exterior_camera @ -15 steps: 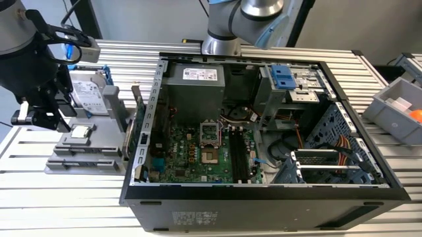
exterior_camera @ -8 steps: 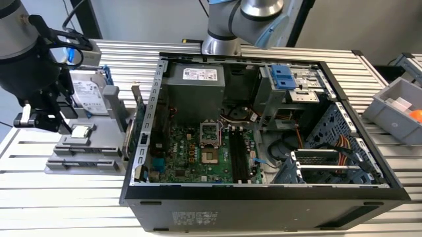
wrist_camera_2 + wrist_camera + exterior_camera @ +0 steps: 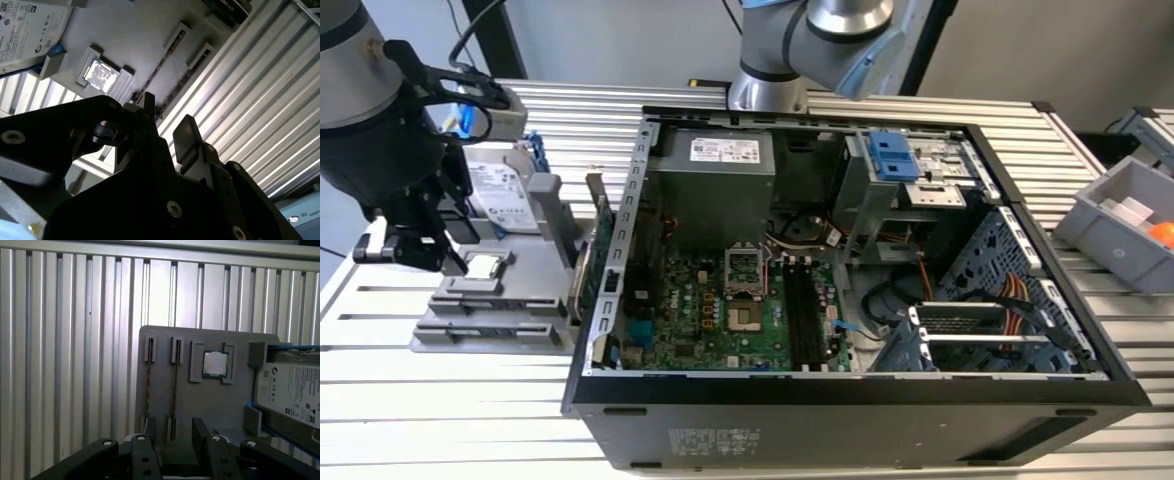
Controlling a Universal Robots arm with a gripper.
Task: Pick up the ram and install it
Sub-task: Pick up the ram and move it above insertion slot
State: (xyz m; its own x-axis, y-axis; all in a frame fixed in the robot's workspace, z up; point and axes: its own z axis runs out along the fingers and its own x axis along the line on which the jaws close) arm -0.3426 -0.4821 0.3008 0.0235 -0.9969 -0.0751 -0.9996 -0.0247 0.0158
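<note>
The jaws hang open over the grey holder (image 3: 215, 400) on the slatted surface (image 3: 75, 365) — the ram (image 3: 174, 390), standing on edge beside a second stick (image 3: 148, 390), lines up between them.

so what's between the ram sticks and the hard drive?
The processor chip, in its pocket on the grey fixture, lies between the ram sticks and the hard drive; the first wrist view shows it.

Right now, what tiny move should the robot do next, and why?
Probably lower the tool straight down. Its fingers are open, and in the first wrist view the ram nearer the chip lines up with the gap between them, standing on edge in the tray. Nothing is gripped yet.
</note>
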